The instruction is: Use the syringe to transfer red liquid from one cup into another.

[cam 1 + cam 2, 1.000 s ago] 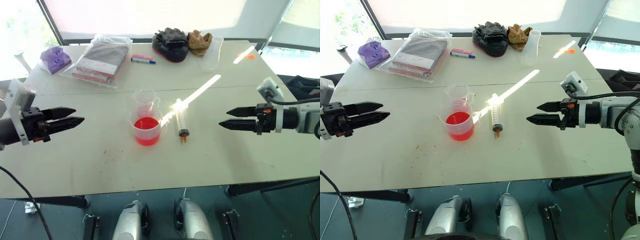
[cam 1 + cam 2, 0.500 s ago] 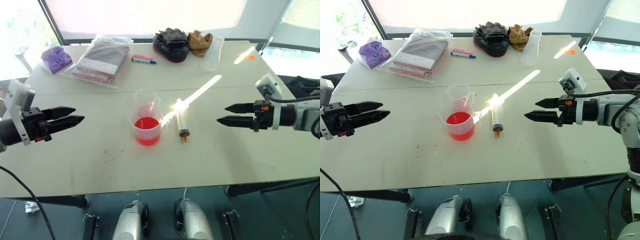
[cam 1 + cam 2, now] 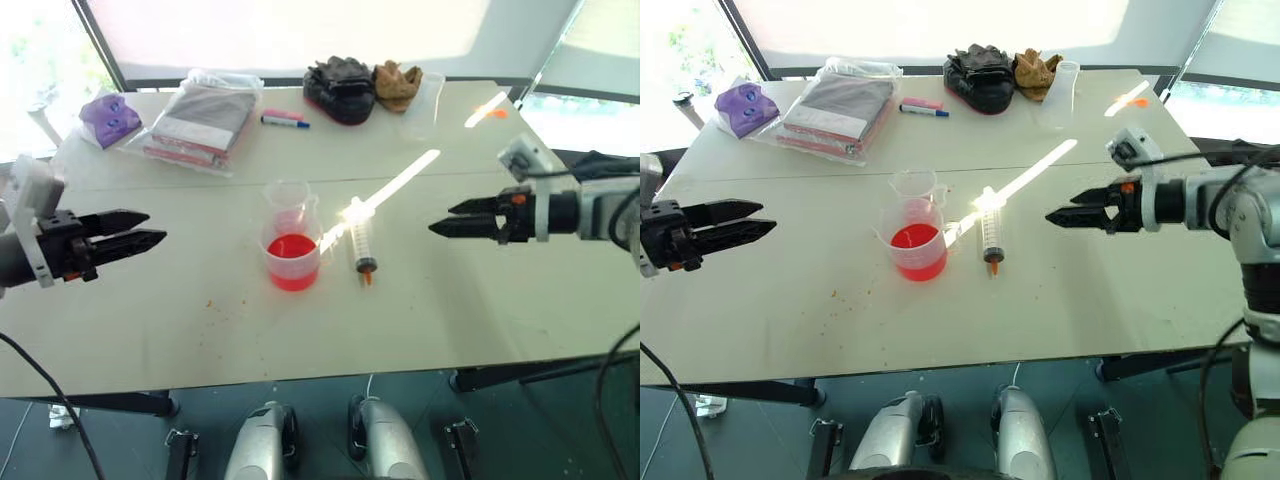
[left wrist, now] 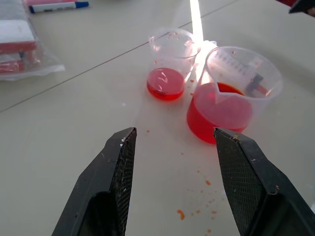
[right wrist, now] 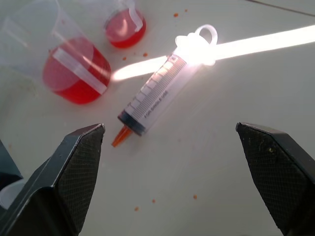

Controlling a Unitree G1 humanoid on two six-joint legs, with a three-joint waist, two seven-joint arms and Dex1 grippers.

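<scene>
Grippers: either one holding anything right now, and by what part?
Nothing held. Left gripper and right gripper are both open in the air; the syringe lies untouched on the table.

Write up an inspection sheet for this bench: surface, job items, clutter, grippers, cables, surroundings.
Surface: pale table, orange droplets near the cups, sunlight stripe across it.
Job's things: clear plastic syringe lies flat, orange tip toward the robot; wide clear cup holds red liquid; narrower clear beaker just behind it holds a little red.
Clutter: bagged packet, purple object, markers, dark gloves, tan cloth, all at the far edge.
Grippers: left gripper open, empty; right gripper open, empty, aimed at the syringe.
Cables: black cable under the left arm.
Surroundings: bright windows behind.
</scene>
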